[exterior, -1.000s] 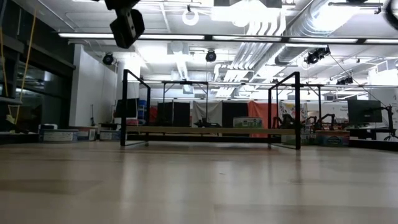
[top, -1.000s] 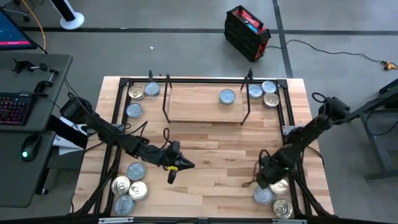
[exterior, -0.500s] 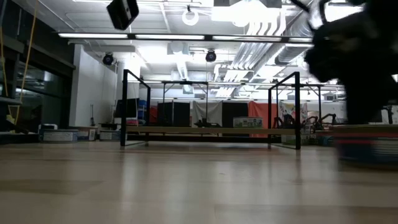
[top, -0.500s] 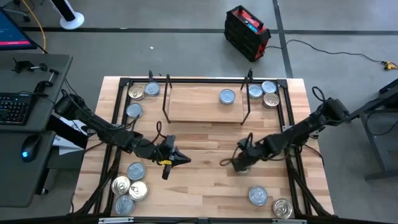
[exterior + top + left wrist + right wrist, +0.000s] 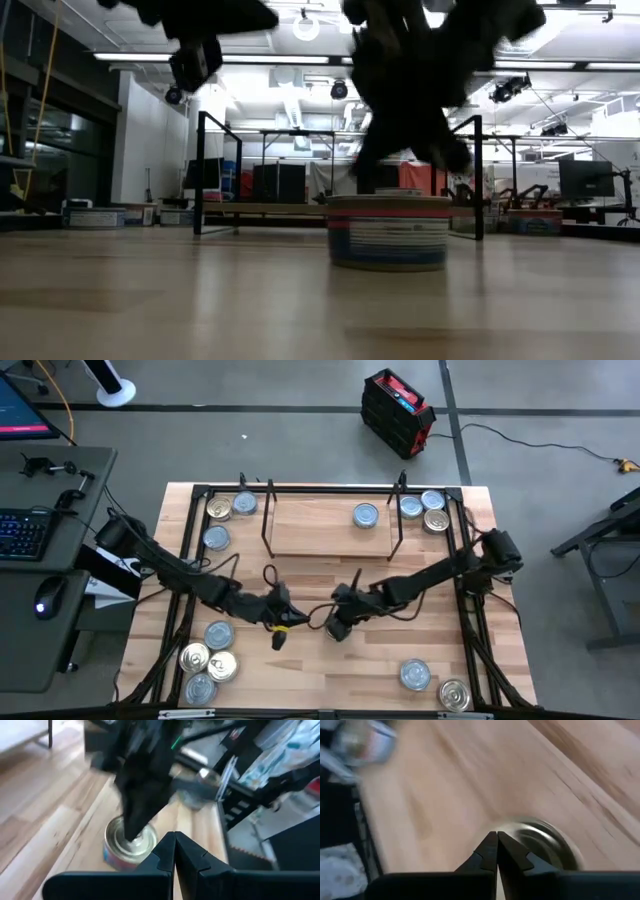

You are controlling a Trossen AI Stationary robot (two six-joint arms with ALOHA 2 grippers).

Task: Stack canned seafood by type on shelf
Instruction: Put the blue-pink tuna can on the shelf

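The shelf [image 5: 330, 527] is seen at upper centre of the high view, one silver-lidded tin [image 5: 366, 515] lying on its board; other tins are grouped at the table's corners. The right gripper [image 5: 338, 626] is found at centre frame, fingers closed together, their tips in the air above a gold-lidded tin [image 5: 129, 841] standing on the tabletop [image 5: 390, 660]; the left gripper [image 5: 285, 626] is found just left of it, fingers likewise closed, holding nothing.
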